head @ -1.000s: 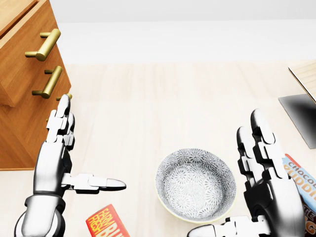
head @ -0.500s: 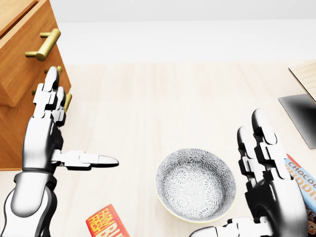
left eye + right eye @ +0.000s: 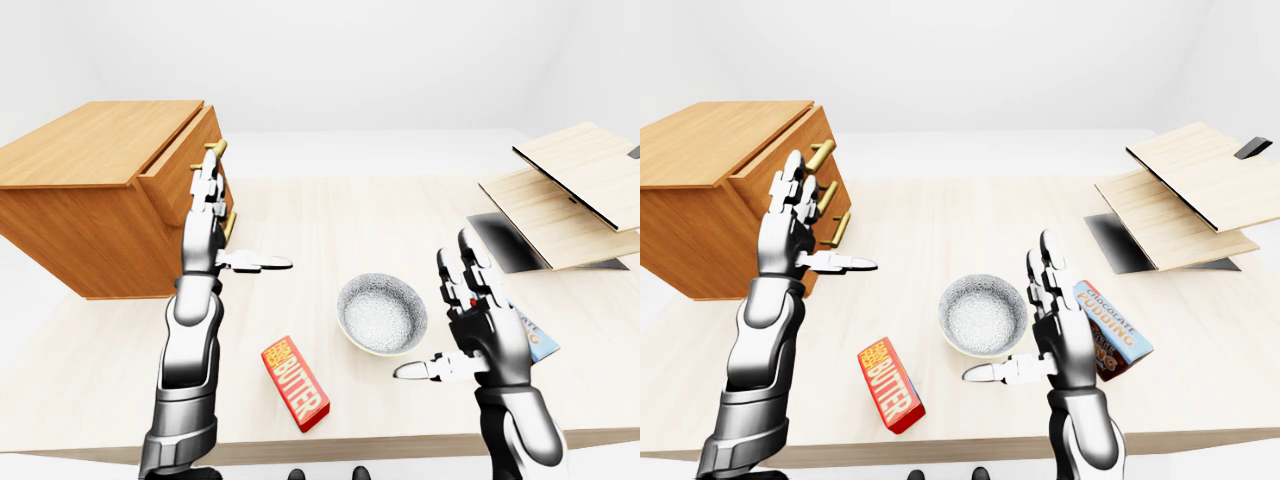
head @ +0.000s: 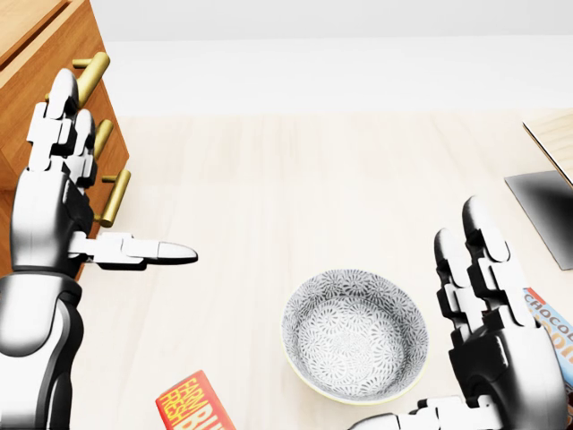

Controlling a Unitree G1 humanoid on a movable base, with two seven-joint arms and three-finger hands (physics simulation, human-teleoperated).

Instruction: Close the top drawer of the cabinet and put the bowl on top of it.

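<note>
top drawer — jutting out of cabinet at table's far left, not yet closed | left hand — fingers spread, empty, just right of drawer face, nearer for the push | bowl — near centre of table | right hand — spread, empty, beside bowl's right

Plain white walls all round, no windows or doors in sight, even soft light with faint shadows. A pale wood-grain table fills most of the room in view, its near edge showing at the bottom of the eye views. Beyond its far edge runs a white floor or wall base; cannot tell which. At upper right of the left-eye view, light wooden boards lie stacked and tilted over a dark grey flat panel.
</note>
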